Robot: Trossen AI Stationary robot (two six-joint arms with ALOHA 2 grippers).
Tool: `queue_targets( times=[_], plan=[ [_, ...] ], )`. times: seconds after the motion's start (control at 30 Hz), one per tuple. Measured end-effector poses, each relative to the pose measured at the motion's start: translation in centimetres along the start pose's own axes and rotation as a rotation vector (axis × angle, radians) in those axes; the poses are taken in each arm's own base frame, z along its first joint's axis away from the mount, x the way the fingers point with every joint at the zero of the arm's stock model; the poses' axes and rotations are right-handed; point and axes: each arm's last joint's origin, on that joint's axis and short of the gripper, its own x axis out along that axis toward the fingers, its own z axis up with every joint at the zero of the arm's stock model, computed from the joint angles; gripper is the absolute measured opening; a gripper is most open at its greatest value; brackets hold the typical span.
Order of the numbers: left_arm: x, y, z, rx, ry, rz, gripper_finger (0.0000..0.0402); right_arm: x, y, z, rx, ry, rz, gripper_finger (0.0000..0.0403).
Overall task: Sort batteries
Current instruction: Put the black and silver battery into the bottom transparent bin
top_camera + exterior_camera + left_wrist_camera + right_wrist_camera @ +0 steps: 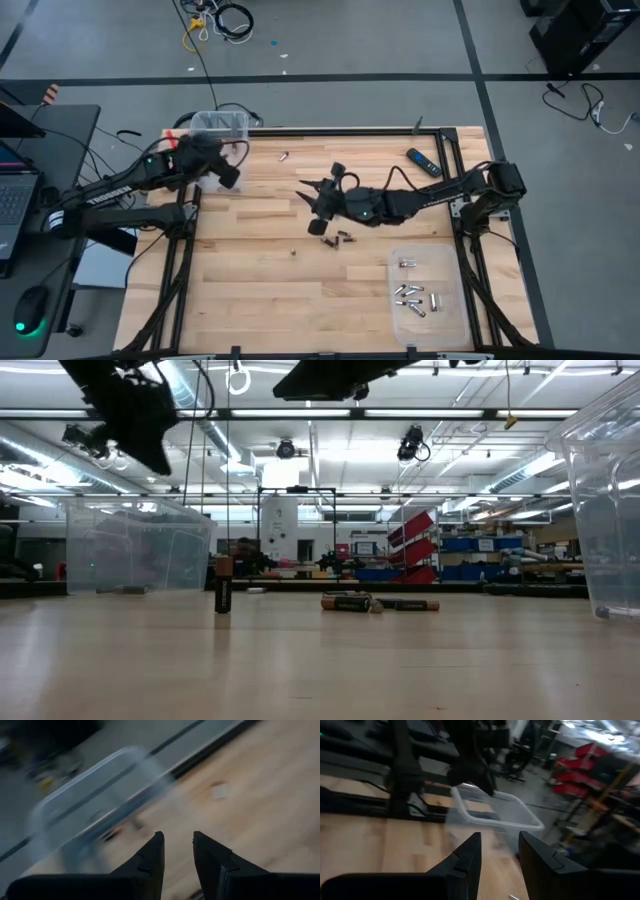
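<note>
Loose batteries lie on the wooden table: one (285, 156) toward the far side, a dark cluster (340, 238) lying flat at the middle, and one standing on end (223, 583). Several silvery ones (415, 295) lie in a clear tray (452, 312) at the near right. My left gripper (176, 836) hangs open and empty beside a clear bin (222, 124) at the far left. My right gripper (499, 836) is open and empty, held above the table's middle (310, 205), just to the far side of the dark cluster.
A black-and-blue remote (423, 162) lies at the far right of the table. The right arm (440, 195) stretches across the table from its right edge. Bare wood spreads over the near left. Black frame rails (180, 260) run along the table's sides.
</note>
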Motion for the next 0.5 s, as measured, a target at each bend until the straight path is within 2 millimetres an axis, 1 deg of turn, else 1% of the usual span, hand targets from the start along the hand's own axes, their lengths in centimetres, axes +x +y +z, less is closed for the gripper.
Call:
queue_targets(
  times=[0.17,0.27,0.37,0.5],
  plan=[
    [-0.3,-1.6,1.5,0.088,-0.135,-0.315,0.0101,0.9,-1.7,-0.4,0.052,-0.002,0.048,0.0116],
    [-0.1,-2.6,2.2,0.094,-0.23,-0.412,0.0101,0.9,-2.4,-0.4,0.024,0.007,0.035,0.0116],
    [0.7,-3.5,2.8,0.084,-0.271,-0.426,0.0101,-0.2,-2.9,0.6,-0.006,0.003,0.041,0.0116],
    [2.4,-4.9,3.5,0.085,-0.272,-0.409,0.0101,-2.9,-4.2,2.8,0.002,-0.014,0.046,0.0111]
  ],
)
